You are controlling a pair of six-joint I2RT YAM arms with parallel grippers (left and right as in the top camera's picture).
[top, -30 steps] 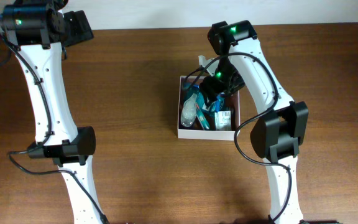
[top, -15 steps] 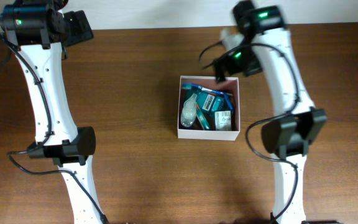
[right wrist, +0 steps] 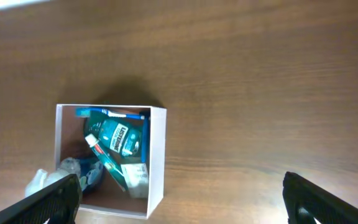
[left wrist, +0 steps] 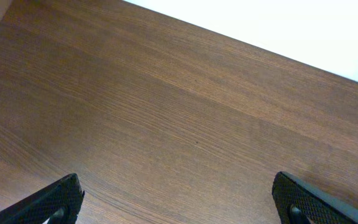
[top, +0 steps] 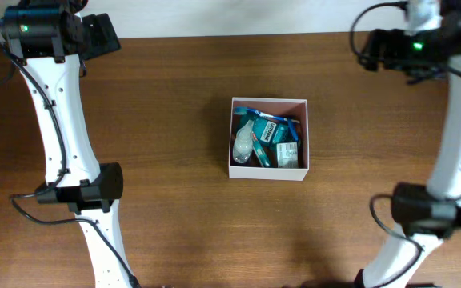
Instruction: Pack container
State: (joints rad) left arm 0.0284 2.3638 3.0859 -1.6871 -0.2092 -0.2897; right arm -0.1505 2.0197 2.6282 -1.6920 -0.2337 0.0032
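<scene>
We count one container (top: 268,172), with one blue toothbrush (right wrist: 110,114) and one teal bottle (right wrist: 118,138) inside. Left gripper (left wrist: 179,199) and right gripper (right wrist: 182,202) stand spread.

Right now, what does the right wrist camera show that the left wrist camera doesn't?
Only the right wrist view: the white box, open-topped and packed with toiletries, among them a blue toothbrush and a teal bottle. Only the left wrist view: nothing of its own, just a broad white strip beyond the far edge of the table. Both: the brown wooden table and that camera's own hand, the right hand and the left hand, each open and empty.
</scene>
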